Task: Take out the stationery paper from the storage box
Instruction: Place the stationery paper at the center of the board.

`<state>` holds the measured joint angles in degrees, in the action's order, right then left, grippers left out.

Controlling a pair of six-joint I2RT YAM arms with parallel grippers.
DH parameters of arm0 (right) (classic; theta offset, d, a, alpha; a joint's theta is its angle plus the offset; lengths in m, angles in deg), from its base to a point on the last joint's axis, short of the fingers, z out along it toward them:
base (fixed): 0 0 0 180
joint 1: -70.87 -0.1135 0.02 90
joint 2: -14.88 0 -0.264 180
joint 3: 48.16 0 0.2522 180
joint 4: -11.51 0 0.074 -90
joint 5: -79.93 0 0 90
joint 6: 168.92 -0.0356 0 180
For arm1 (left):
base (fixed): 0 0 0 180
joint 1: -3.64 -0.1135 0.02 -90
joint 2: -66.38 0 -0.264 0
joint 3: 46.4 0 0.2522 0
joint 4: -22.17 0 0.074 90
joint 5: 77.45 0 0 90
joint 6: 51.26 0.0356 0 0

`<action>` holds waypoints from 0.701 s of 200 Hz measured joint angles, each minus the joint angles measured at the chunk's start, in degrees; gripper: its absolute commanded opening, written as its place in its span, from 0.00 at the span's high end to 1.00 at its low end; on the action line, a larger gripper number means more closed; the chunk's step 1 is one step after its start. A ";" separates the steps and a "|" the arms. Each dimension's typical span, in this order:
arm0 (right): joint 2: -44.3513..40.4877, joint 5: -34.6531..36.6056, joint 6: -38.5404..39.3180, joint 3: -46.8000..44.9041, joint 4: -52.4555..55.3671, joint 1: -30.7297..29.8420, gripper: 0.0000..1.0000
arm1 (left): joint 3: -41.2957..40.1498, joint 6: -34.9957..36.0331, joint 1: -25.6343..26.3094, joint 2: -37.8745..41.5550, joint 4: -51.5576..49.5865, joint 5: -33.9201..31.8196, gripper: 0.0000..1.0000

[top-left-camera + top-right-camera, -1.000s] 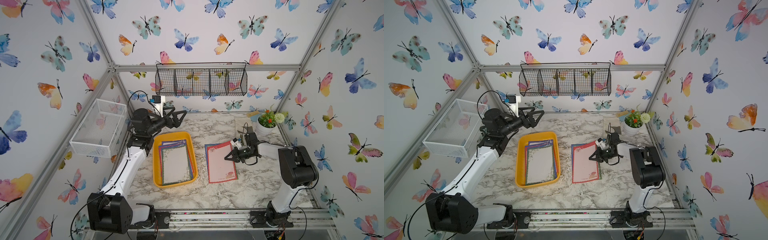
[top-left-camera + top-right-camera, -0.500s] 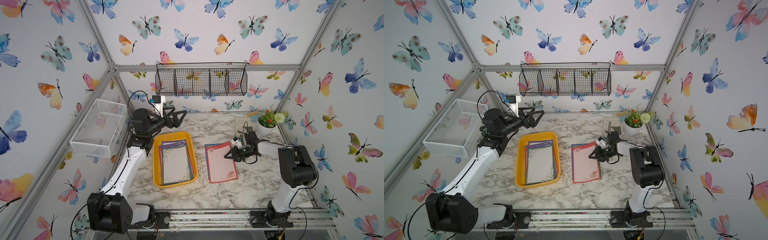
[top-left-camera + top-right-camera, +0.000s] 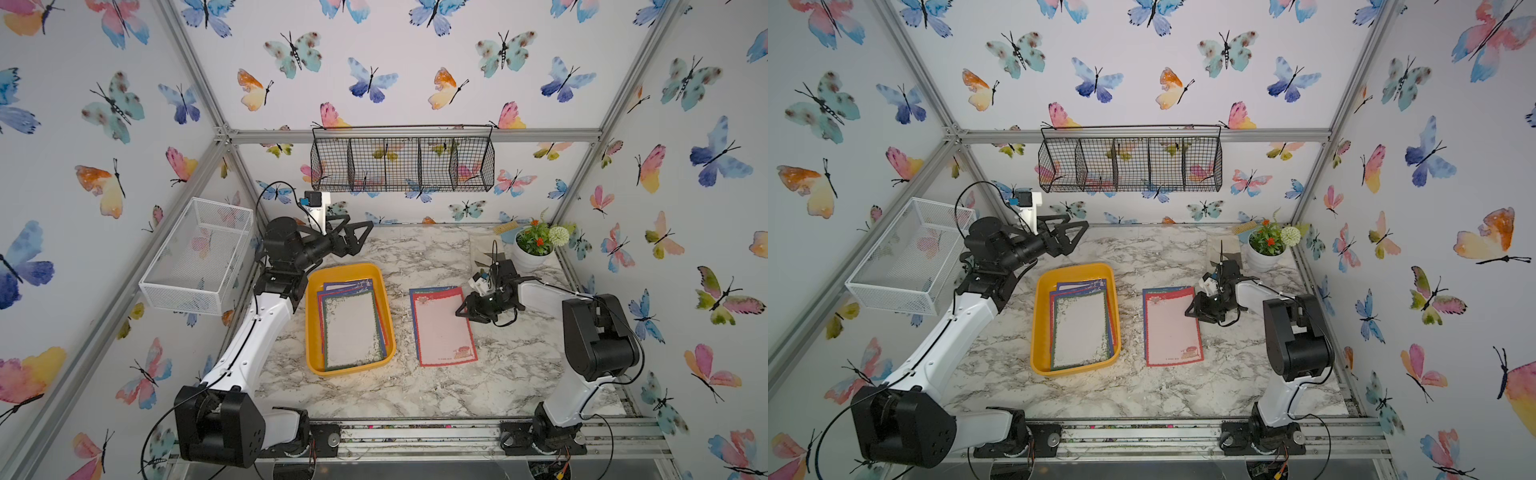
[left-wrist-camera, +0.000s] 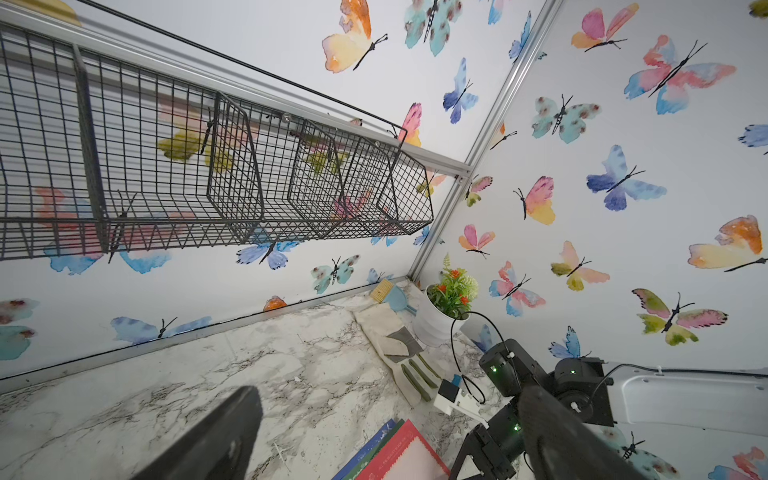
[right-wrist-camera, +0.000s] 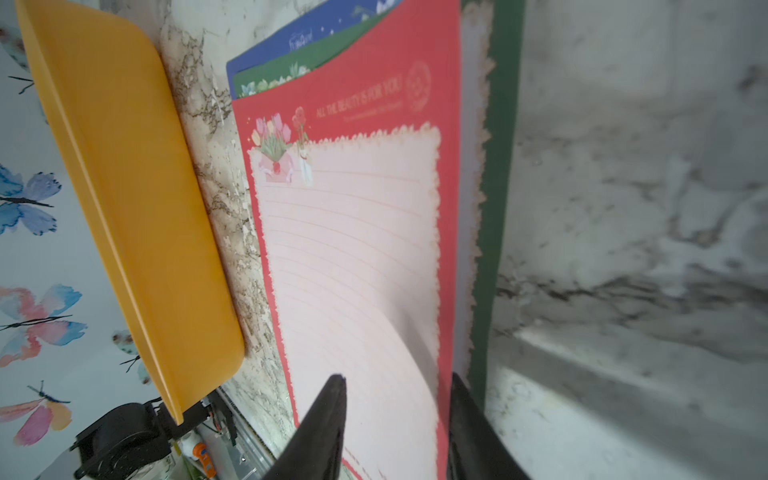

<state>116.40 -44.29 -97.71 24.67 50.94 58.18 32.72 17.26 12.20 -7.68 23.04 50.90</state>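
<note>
Straddling an edge of the stationery paper (image 5: 353, 249), the right gripper (image 5: 397, 378) stood half-open, apparently unclamped; the left gripper (image 3: 358, 224) gaped wide.

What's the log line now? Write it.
right gripper open at red sheet | left gripper open, raised | storage box holds stationery paper

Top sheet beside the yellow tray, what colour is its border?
The top sheet has a red border, clearest in the right wrist view.

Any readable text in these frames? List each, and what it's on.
"ALL THE BEAUTY IS FOR YOU!": top border of the red-bordered sheet.
Smaller line under it: too blurred to read.
Script word on the blue-bordered sheet: too blurred to read.
</note>
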 measured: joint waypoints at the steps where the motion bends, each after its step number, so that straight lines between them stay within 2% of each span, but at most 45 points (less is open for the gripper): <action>1: -0.04 0.09 0.00 0.04 0.04 0.00 0.58 | 0.00 0.00 0.00 0.00 0.00 0.00 0.01; 71: -3.50 11.89 1.01 2.62 4.11 0.00 0.57 | 0.00 0.02 -0.22 0.00 -0.70 -0.22 0.01; 140: -4.85 14.97 1.22 2.62 5.49 0.00 0.57 | 0.79 0.39 -0.22 -0.07 -2.43 -1.36 0.02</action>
<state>111.54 -29.31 -96.48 27.30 56.42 58.18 33.51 17.66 11.98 -7.74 20.62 49.54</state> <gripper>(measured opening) 0.434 0.985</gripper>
